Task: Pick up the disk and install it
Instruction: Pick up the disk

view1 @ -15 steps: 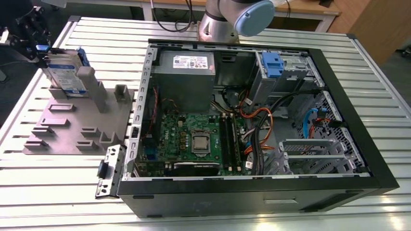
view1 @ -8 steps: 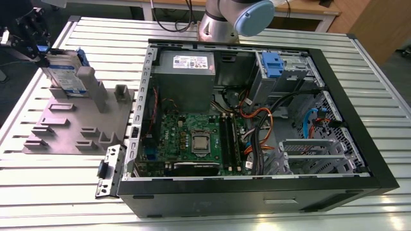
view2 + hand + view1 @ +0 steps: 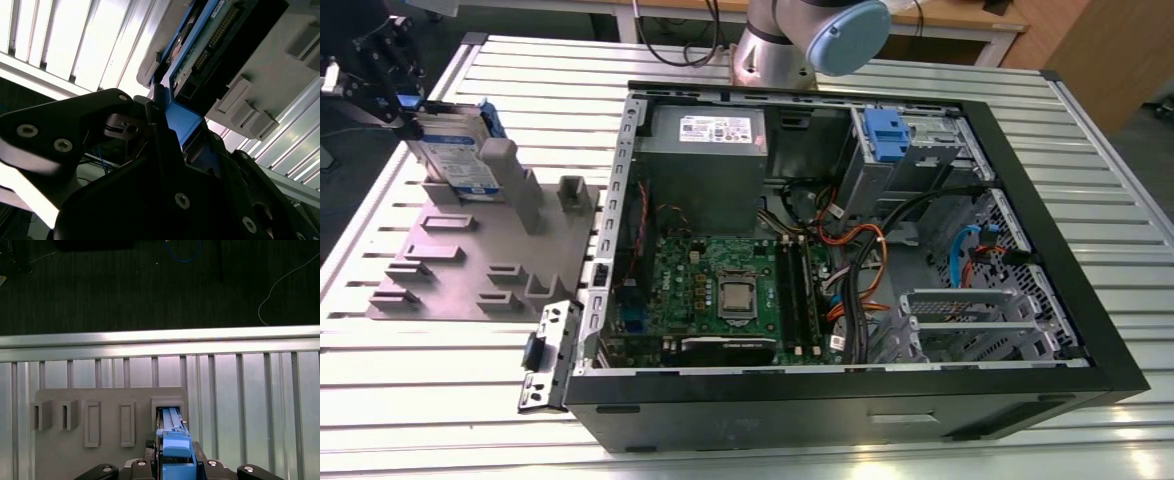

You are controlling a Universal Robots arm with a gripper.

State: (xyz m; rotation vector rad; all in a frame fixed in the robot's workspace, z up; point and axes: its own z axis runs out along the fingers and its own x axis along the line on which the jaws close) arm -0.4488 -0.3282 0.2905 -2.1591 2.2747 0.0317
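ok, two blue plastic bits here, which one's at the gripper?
The carrier on the disk, upright in the grey fixture outside the case. The other, a tab, sits in the drive cage.

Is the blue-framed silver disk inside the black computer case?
No, the silver disk stands in the grey slotted rack beside the black case.

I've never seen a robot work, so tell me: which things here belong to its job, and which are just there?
Job: disk, standing in the grey holder; gripper at it; open case.
Just there: power supply, motherboard, cables, table.
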